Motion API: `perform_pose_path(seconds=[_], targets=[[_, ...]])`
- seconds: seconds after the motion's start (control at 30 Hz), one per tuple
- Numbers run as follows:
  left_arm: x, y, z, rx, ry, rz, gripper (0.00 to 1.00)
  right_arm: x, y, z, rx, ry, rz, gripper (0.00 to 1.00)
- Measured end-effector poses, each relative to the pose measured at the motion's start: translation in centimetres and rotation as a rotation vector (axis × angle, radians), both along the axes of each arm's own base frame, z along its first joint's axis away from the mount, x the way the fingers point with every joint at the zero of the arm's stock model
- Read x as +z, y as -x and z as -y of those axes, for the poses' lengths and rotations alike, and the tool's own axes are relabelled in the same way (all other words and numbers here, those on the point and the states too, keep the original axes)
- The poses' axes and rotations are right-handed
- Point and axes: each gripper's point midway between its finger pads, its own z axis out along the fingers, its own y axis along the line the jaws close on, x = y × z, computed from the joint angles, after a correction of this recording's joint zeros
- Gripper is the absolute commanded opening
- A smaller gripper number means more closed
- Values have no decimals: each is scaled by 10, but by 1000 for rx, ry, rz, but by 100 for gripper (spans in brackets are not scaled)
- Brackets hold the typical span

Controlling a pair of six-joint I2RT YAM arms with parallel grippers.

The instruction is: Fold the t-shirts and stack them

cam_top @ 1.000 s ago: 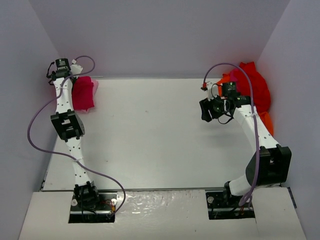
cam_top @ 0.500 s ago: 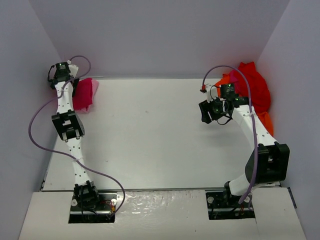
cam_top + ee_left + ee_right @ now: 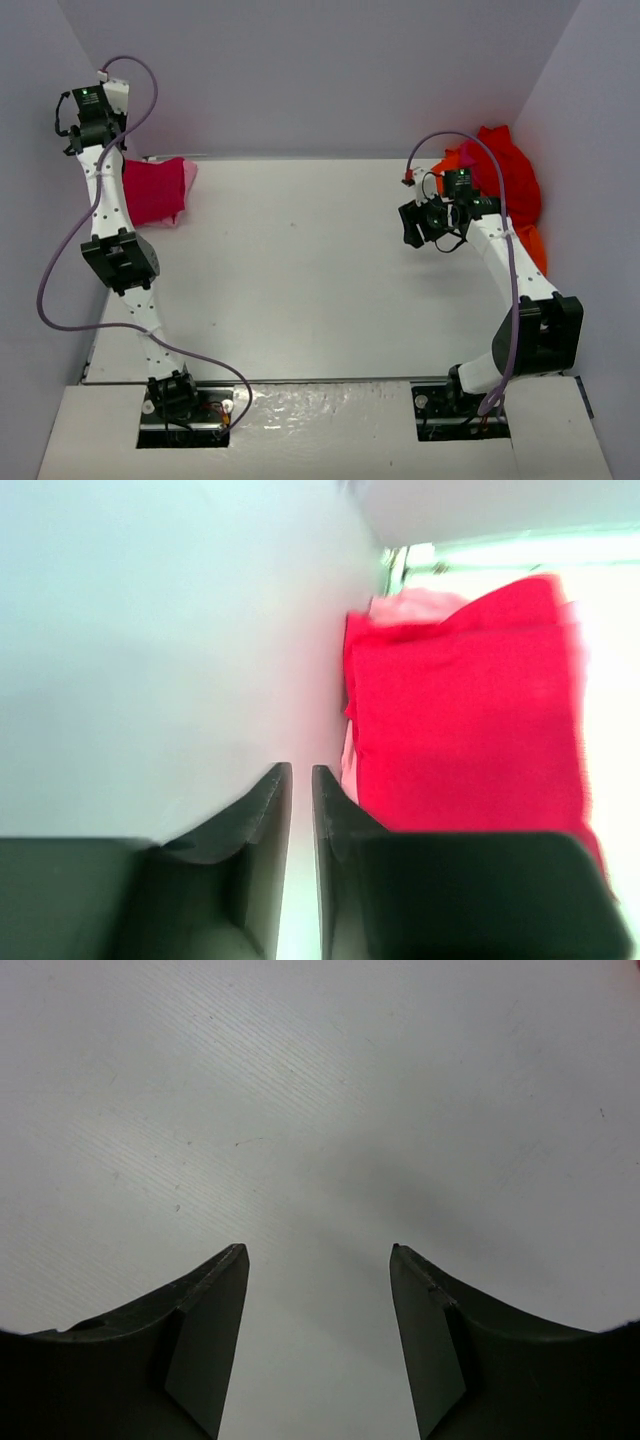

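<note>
Two empty tools, left tool (image 3: 300, 770) nearly closed, right tool (image 3: 318, 1250) parted, pink t-shirt (image 3: 415, 608) mostly under crimson t-shirt (image 3: 470, 720)

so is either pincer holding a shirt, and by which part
Neither. Left pincer is shut on nothing near the crimson shirt; right pincer is open over the table.

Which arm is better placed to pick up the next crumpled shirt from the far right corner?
Right. The right arm sits beside the crumpled red shirt, jaws open and empty. The left arm is raised across the table by the folded crimson shirt.
</note>
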Motion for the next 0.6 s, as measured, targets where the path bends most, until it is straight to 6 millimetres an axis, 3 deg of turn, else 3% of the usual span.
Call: perform_pose_path(seconds=[0.1,0.13,0.2,0.27,0.33,0.43,0.53,0.6], targets=[[35,16,43,-118,102,49,29,6,1,0,0,-2,17,56],[39,20,62,-175,147,48,20,7,1,0,0,-2,21,56],[32,26,103,-289,251,15,14,10,1,0,0,-3,30,56],[8,32,140,-379,354,-62,6,12,2,0,0,-4,36,57],[-32,35,177,-457,457,-167,0,15,2,0,0,-5,43,58],[-96,43,218,-518,580,-340,0,18,4,0,1,-6,53,58],[-155,54,246,-528,674,-488,0,19,6,1,1,-7,57,58],[-177,59,254,-518,707,-542,0,18,7,1,0,-6,57,58]])
